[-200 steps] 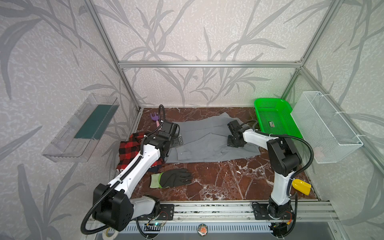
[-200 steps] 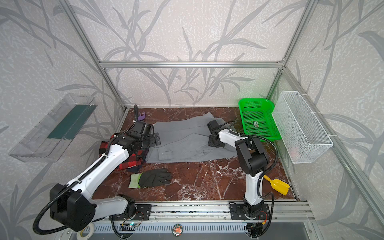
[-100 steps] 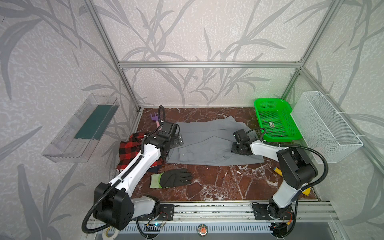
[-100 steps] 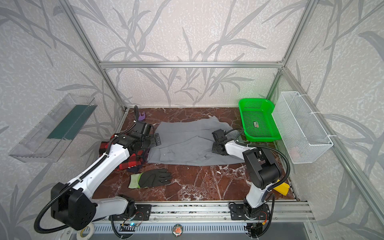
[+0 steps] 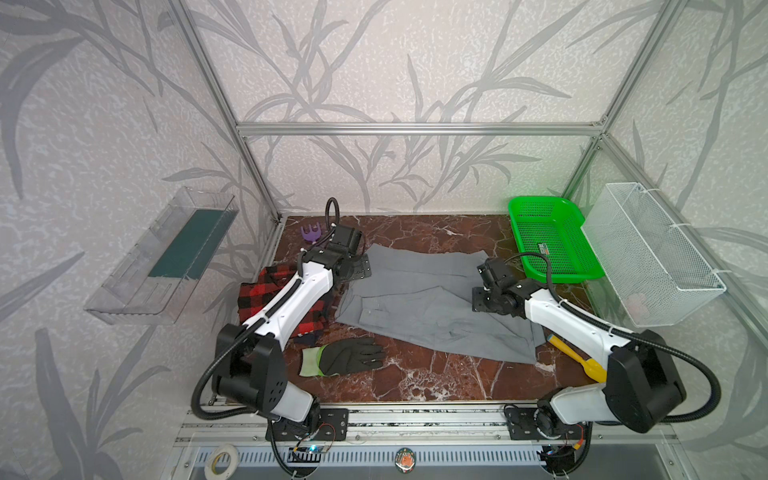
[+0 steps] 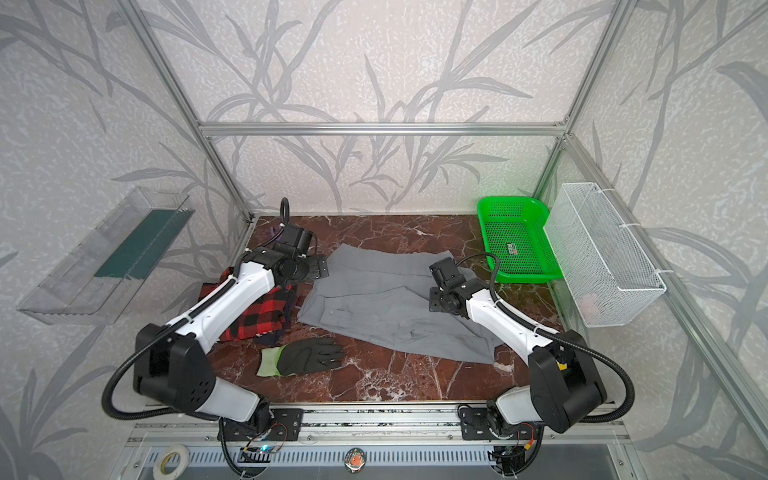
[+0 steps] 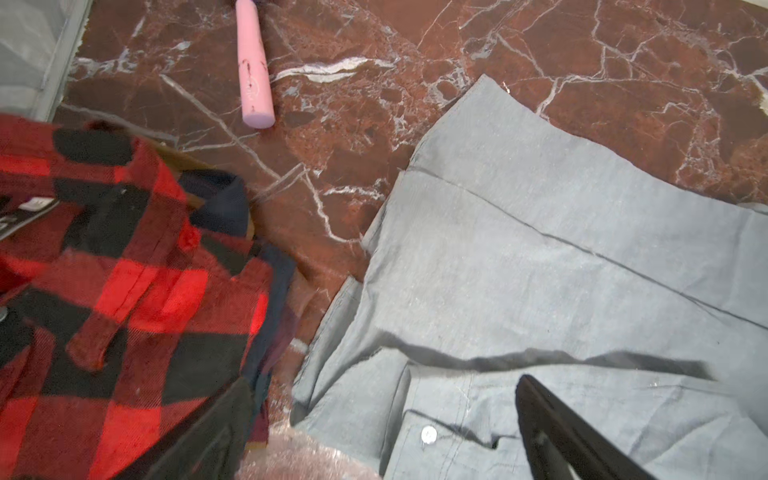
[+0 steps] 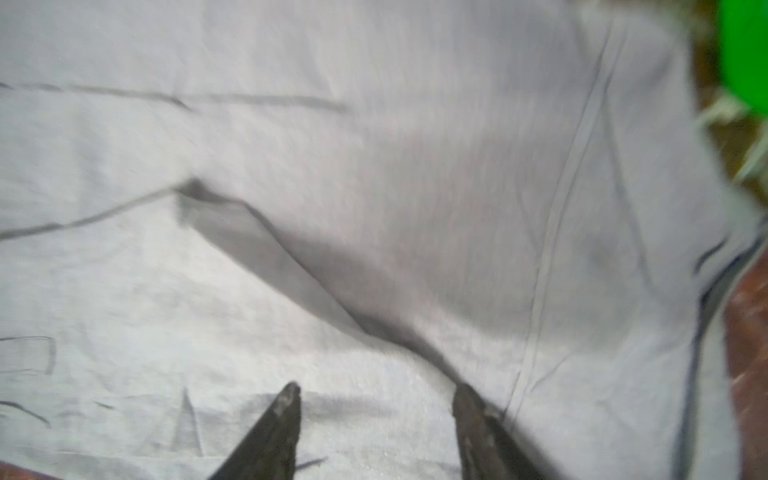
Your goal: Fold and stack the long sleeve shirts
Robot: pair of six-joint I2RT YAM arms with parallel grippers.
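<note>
A black glove (image 5: 349,356) lies nearest, before the grey shirt (image 5: 415,299), spread mid-table with its long axis far left to near right. The right gripper (image 8: 376,390) hovers over it, jaws parted, empty. At left, the left gripper (image 7: 380,388) gapes empty beside the bunched plaid shirt (image 5: 259,293); a green basket (image 5: 538,201) stands far right.

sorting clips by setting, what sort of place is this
Probably a robot test cell: silver metal frame around a red marbled tabletop, two white and black robot arms on a grey front rail.
</note>
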